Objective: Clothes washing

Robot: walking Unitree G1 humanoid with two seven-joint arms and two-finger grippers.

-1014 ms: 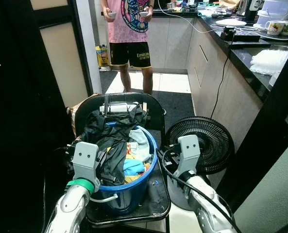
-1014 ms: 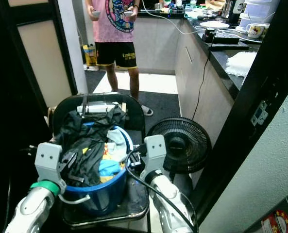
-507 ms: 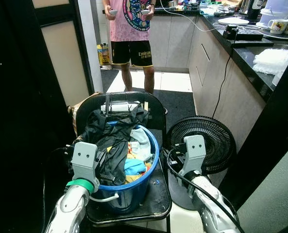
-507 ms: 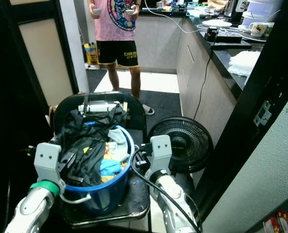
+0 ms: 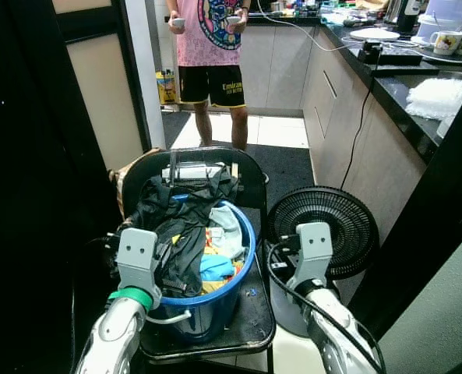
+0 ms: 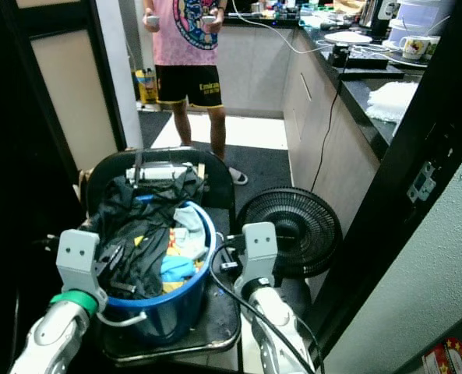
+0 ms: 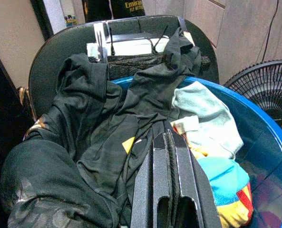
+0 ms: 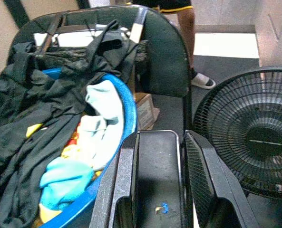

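Note:
A blue wash tub (image 5: 244,269) full of clothes stands on a black chair (image 5: 250,181). A black garment (image 5: 176,222) drapes over its far and left rim, with pale green (image 5: 227,231) and cyan cloth (image 7: 224,176) beneath. My left gripper (image 5: 172,280) hovers over the tub's left side just above the black garment (image 7: 98,142), fingers (image 7: 183,190) shut with nothing between them. My right gripper (image 8: 160,190) is open, just right of the tub rim (image 8: 126,118), over the chair seat (image 8: 157,161).
A black floor fan (image 5: 324,226) stands right of the chair. A person (image 5: 211,47) holding controllers stands beyond on the kitchen floor. A cabinet run with a dark counter (image 5: 402,86) lines the right; a dark door frame (image 5: 28,156) closes the left.
My right arm has drifted slightly right and lower beside the tub. The left gripper and the clothes have stayed put.

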